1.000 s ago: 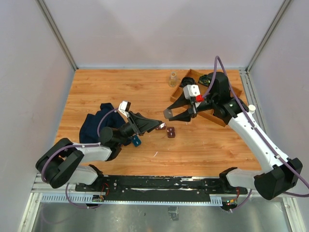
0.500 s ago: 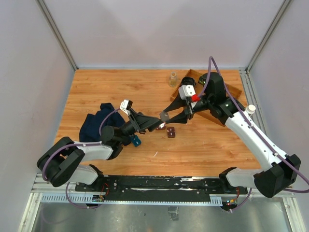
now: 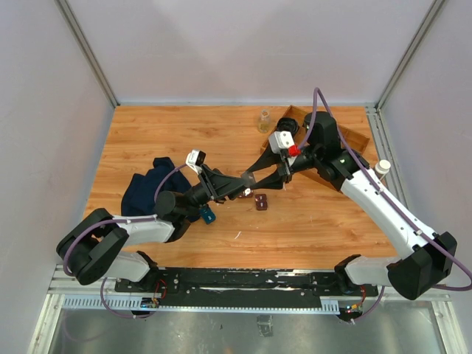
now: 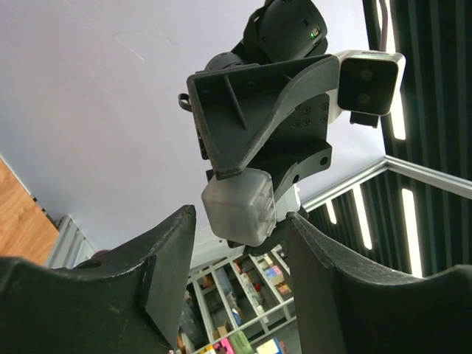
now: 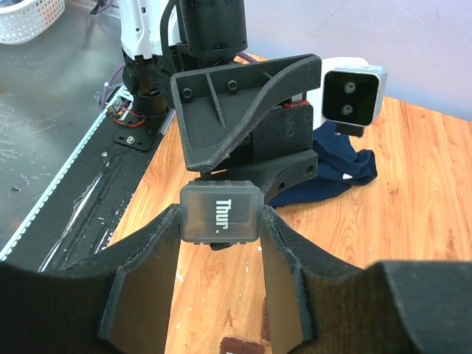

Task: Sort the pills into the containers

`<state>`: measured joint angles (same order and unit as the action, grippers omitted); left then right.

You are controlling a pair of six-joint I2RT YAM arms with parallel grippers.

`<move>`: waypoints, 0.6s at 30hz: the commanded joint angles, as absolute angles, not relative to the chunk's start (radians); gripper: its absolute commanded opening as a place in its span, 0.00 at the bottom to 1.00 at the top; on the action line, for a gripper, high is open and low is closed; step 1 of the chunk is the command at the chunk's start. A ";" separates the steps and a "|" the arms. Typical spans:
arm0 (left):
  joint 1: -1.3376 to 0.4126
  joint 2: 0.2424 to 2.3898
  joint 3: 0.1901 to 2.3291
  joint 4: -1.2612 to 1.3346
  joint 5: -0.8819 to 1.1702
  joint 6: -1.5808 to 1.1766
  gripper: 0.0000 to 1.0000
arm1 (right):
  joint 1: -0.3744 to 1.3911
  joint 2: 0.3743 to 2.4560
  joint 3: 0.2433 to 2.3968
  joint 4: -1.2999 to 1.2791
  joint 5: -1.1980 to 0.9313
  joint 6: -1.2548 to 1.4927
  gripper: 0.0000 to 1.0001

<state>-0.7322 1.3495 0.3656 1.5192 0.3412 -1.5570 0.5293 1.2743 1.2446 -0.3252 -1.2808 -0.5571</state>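
Mid-air handover above the desk (image 3: pixel 162 140); the right jaws are clamped on the sides of a translucent pill box (image 5: pixel 221 210) marked "Thur"; the left jaws straddle the same box, parted, with a sliver of gap on either side in the left wrist view. Here's the danger, as I read it: if the right lets go before the left bites, the box drops; if both squeeze and pull, it could twist out, or the fingers could clash, they're that close. No loose pills show anywhere. The two brown containers (image 3: pixel 260 201) sit on the desk just below the meeting point, one partly hidden under the left arm; a falling box could knock them. The desk is warm wood-grain, with a dark blue cloth (image 3: pixel 144 188) at the left and a wooden tray (image 3: pixel 358 140) at the back right; pale walls (image 3: pixel 236 51) on three sides; a metal rail (image 3: pixel 221 284) runs along the near edge.
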 commanded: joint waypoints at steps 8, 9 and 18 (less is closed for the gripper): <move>-0.752 1.355 0.405 1.765 0.337 -1.568 0.33 | 0.552 1.269 1.213 -0.289 -1.290 -0.551 0.29; -0.752 1.357 0.406 1.765 0.337 -1.568 0.29 | 0.552 1.268 1.211 -0.289 -1.291 -0.551 0.29; -0.752 1.363 0.390 1.776 0.338 -1.533 0.00 | 0.552 1.260 1.202 -0.300 -1.259 -0.544 0.39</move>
